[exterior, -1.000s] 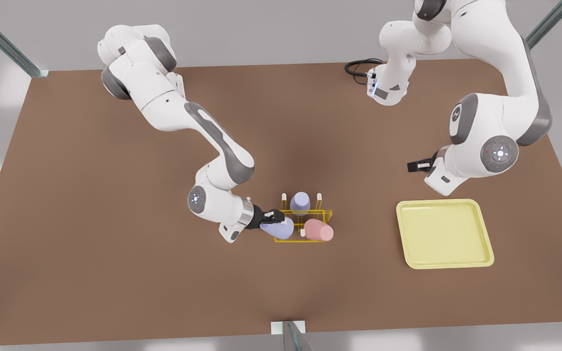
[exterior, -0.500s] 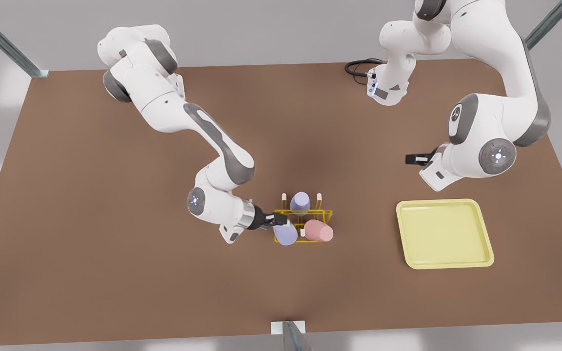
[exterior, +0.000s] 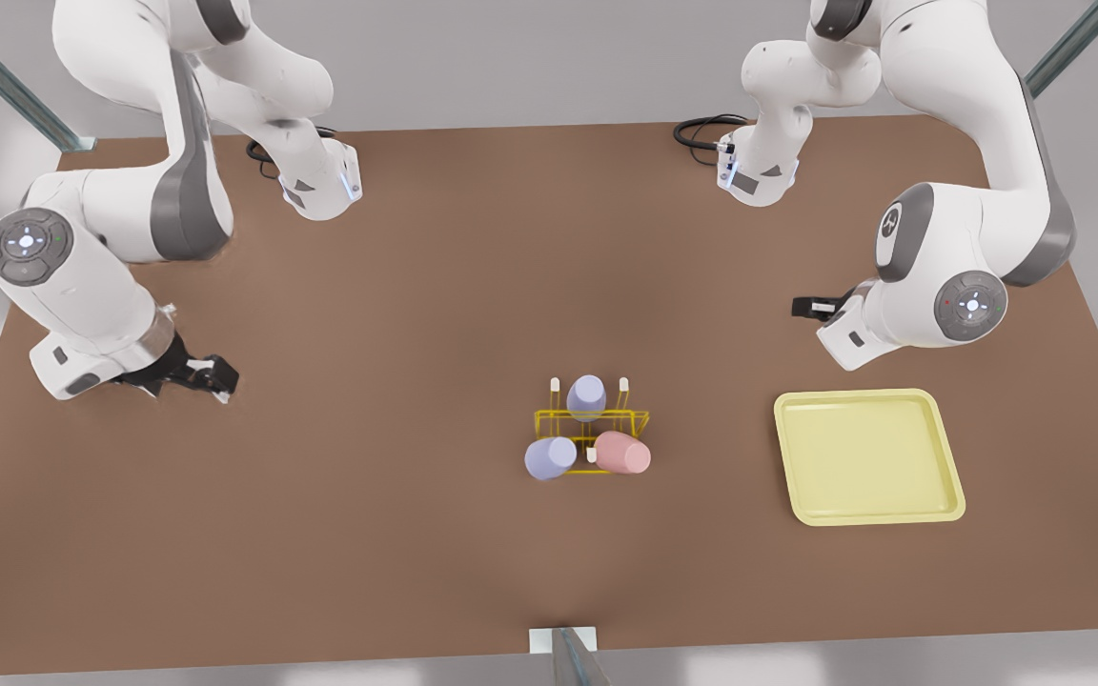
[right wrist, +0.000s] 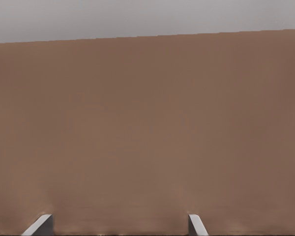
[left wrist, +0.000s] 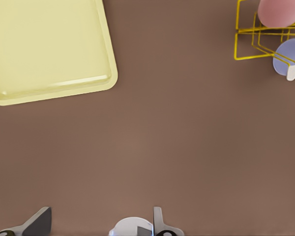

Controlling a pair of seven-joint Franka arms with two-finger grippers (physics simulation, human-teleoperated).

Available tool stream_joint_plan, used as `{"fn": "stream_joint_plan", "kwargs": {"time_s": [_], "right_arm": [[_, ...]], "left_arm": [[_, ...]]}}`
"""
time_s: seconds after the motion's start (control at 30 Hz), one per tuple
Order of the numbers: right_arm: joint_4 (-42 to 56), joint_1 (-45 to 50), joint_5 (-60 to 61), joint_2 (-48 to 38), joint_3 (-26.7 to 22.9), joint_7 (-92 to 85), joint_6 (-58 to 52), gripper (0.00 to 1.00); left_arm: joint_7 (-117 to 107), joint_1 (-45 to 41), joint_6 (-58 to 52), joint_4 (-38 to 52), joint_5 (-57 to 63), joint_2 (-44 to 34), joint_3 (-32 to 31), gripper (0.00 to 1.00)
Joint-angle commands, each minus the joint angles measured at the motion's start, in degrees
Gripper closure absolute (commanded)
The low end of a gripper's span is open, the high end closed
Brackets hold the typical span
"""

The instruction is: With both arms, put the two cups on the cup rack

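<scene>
pink cup (exterior: 622,452) and front lavender cup (exterior: 549,458) both sit on the yellow wire rack (exterior: 640,416) near the middle of the brown table (exterior: 416,534), with the rear lavender cup (exterior: 586,396) on a peg behind them, so i judge the placing all but done. the relation any correcting move would turn on: the pink cup looks tipped, its long axis running towards the front view's right, and it lies on the rack's side facing my left pincer (exterior: 808,307), which waits open and empty well apart from it, beyond the pale yellow tray (exterior: 868,457). my right pincer (exterior: 211,373) hangs high at the front view's left, also spread and holding nothing, farther off, though the front lavender cup is on its side of the rack. the left wrist view gives what the front view cannot: the rack (left wrist: 243,46) side-on, the pink cup (left wrist: 281,11) and what i take for the rear lavender cup (left wrist: 290,56) beside a bare white peg, the tray (left wrist: 49,44) close by, and my left pincer (left wrist: 102,211) parted. the right wrist view has my right pincer (right wrist: 119,216) parted over bare table
</scene>
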Motion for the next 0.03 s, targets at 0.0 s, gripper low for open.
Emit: {"fn": "stream_joint_plan", "kwargs": {"time_s": [0.0], "right_arm": [[-3.48,0.09,2.29,-3.29,-1.22,-9.81,-9.09,0.00]], "left_arm": [[2.92,-0.05,-0.62,0.03,0.03,-0.09,-0.08,0.00]]}}
